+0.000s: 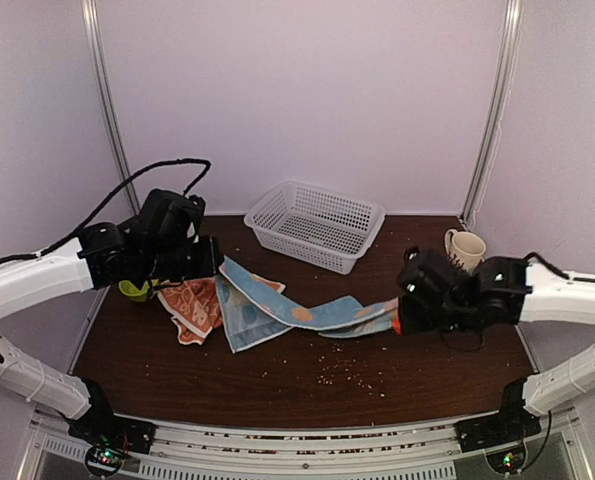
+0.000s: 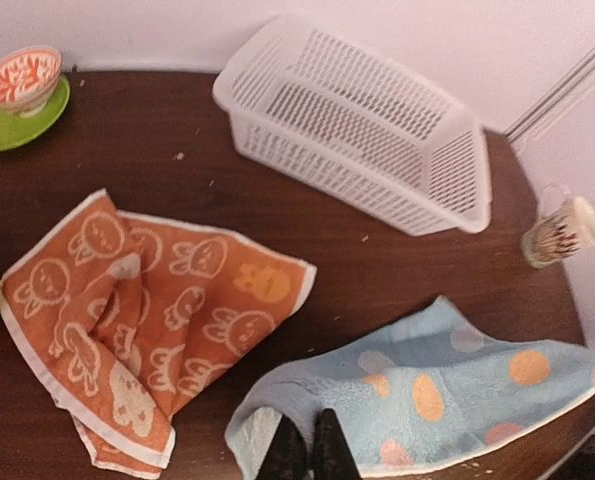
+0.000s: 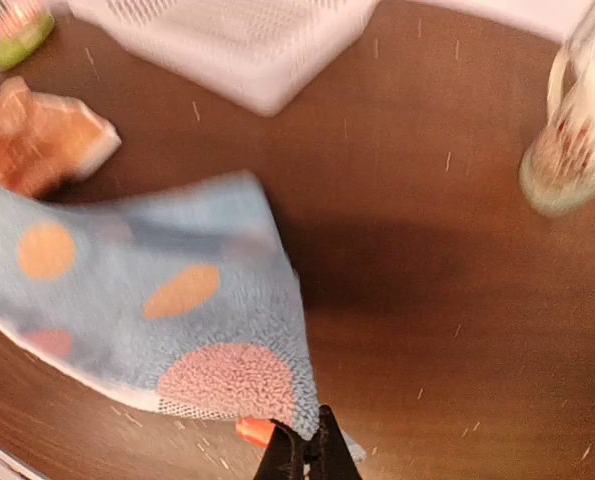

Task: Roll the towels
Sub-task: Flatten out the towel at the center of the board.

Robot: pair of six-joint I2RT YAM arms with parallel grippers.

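Observation:
The light blue towel (image 1: pixel 307 312) with peach and pink patches hangs stretched between my two grippers above the table. My left gripper (image 2: pixel 305 450) is shut on its left corner; the towel (image 2: pixel 447 390) spreads away to the right. My right gripper (image 3: pixel 307 455) is shut on its right corner, the towel (image 3: pixel 167 300) spreading left from it. In the top view the left gripper (image 1: pixel 215 258) is at the towel's left end, the right gripper (image 1: pixel 402 312) at its right end. The orange-red towel (image 1: pixel 192 305) lies crumpled on the table, left of the blue one, and shows in the left wrist view (image 2: pixel 147 310).
A white plastic basket (image 1: pixel 315 224) stands at the back centre. A cream mug (image 1: pixel 464 249) stands at the back right. A small patterned bowl on a green saucer (image 2: pixel 22 85) sits at the far left. A green cup (image 1: pixel 133 290) sits under the left arm. Crumbs litter the front of the brown table (image 1: pixel 357 375).

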